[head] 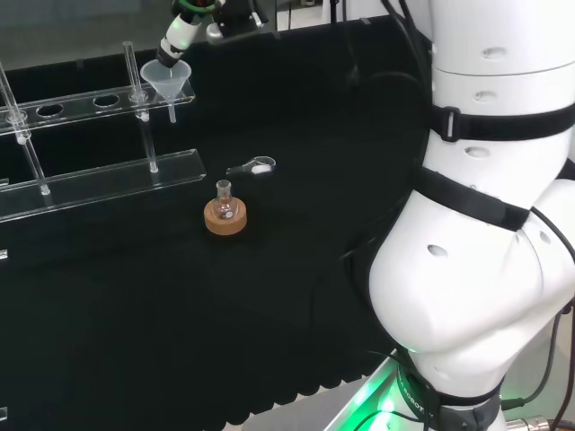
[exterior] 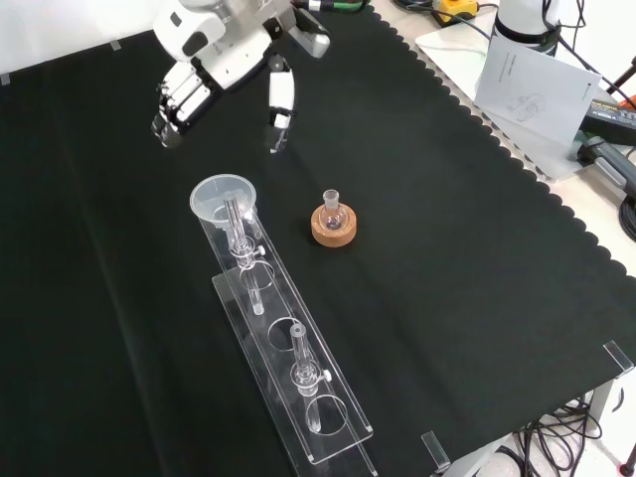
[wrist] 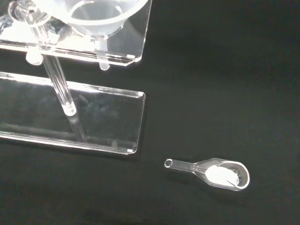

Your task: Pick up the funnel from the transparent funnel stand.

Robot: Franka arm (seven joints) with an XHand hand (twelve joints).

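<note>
A clear funnel (exterior: 223, 197) sits in the end hole of the transparent funnel stand (exterior: 298, 383); in the head view the funnel (head: 167, 83) rests on the stand's top shelf (head: 81, 106). The black and white hand (exterior: 204, 70) hovers above and beyond the funnel in the front view, fingers relaxed and spread, thumb (exterior: 279, 104) apart, holding nothing. From the head view, the hand (head: 176, 36) is just above the funnel's rim. The wrist view has the funnel's bowl (wrist: 96, 16) close by, seated in the stand (wrist: 103, 122).
A small round flask on a cork ring (exterior: 333, 226) stands to the right of the stand in the front view. A glass spoon with white powder (wrist: 220, 174) lies on the cloth near the stand's end, also the spoon (head: 255, 166) in the head view. Papers (exterior: 532, 84) lie beyond the cloth's edge.
</note>
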